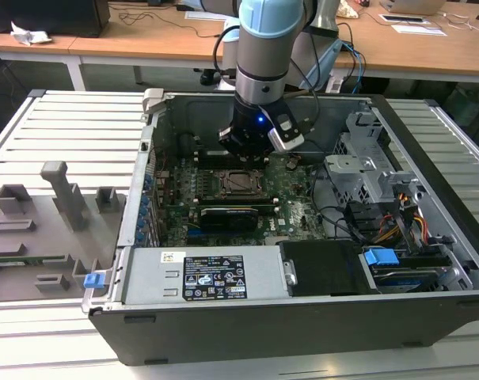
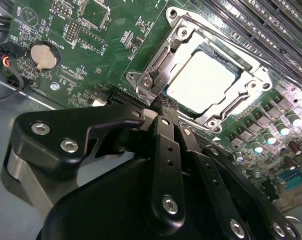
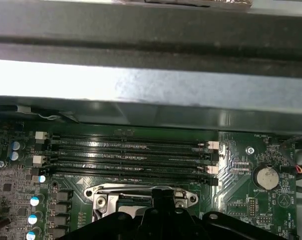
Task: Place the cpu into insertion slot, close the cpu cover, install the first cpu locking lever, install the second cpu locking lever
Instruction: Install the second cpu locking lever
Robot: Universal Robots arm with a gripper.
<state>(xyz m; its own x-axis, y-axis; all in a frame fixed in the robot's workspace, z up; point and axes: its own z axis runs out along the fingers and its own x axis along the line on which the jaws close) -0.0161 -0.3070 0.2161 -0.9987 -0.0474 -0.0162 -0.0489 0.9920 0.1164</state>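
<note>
Open computer case (image 1: 318,317); hand (image 2: 158,102) poised beside cpu cover (image 2: 155,65).

From the exterior view we look down at a slant, from in front and above, into the open computer case (image 1: 223,317) and onto the green circuit board (image 1: 294,198), with the arm (image 1: 263,55) descending at centre; we stand well back. In the second wrist view we sit close behind the gripper (image 2: 158,107) and face obliquely across the board toward the insertion slot (image 2: 203,82). In the first wrist view we look, equally close, over the memory slots (image 3: 131,155) toward the case wall (image 3: 151,85). Both wrist views share the socket frame, coin cell (image 3: 266,176) and memory slots.
</note>
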